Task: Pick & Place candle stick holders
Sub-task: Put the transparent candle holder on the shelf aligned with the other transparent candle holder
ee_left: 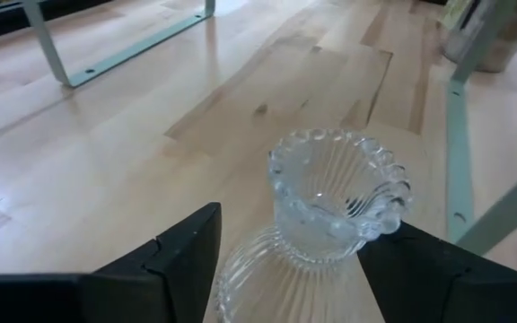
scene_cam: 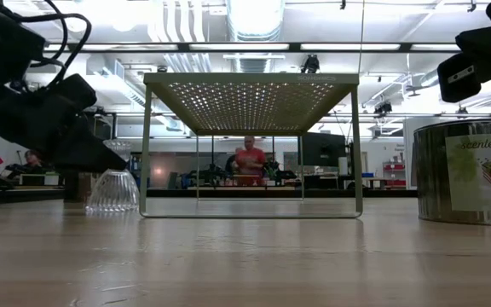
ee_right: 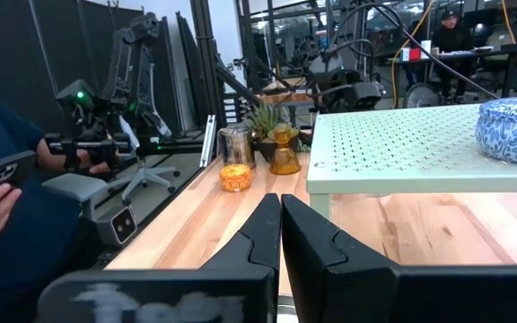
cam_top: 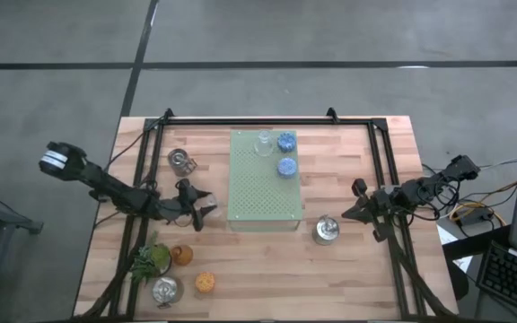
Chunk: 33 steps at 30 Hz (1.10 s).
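Left gripper (ee_left: 281,260) has its jaws spread, one on each side of a clear glass holder (ee_left: 335,202) that stands on the bench (cam_top: 348,269) just left of the green perforated board (cam_top: 263,202); jaws flank the glass, can't tell if they touch it. Right gripper (ee_right: 279,235) is high over the bench on the right side, jaws pressed together, nothing between them, just beside a silver holder (cam_top: 327,231) off the board's front right corner.

On the board: second clear glass holder (cam_top: 264,144) and two blue holders (cam_top: 286,141) (cam_top: 286,167), clustered at the far end. Another silver holder (cam_top: 180,161) sits left of the board.

Front left of the bench: plant sprig (cam_top: 150,259), amber holder (cam_top: 182,255), orange holder (cam_top: 205,283), third silver holder (cam_top: 165,290), all close together.
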Tool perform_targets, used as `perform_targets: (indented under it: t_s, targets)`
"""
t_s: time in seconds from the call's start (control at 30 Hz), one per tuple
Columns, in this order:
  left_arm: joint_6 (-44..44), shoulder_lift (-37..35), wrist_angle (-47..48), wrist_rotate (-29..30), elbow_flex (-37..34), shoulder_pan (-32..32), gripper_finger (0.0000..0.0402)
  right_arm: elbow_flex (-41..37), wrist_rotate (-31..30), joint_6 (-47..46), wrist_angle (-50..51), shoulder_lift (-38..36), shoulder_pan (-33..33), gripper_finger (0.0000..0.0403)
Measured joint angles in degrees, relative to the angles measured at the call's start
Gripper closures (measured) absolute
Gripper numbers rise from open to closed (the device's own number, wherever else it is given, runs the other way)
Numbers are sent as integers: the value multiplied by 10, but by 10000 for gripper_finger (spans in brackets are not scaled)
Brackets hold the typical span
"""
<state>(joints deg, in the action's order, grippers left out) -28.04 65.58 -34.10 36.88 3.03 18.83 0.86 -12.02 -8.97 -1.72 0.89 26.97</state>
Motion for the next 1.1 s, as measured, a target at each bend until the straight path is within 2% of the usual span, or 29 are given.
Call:
perform_targets:
  t_s: [0.3, 0.8, 1.1]
  targets:
    - [-5, 18, -17, 6, 0, 0, 186, 0, 0, 0, 0, 0, 0, 394]
    - [1, 17, -24, 35, 0, 0, 265, 0, 0, 0, 0, 0, 0, 394]
    - [9, 14, -22, 48, 0, 0, 271, 0, 0, 0, 0, 0, 0, 394]
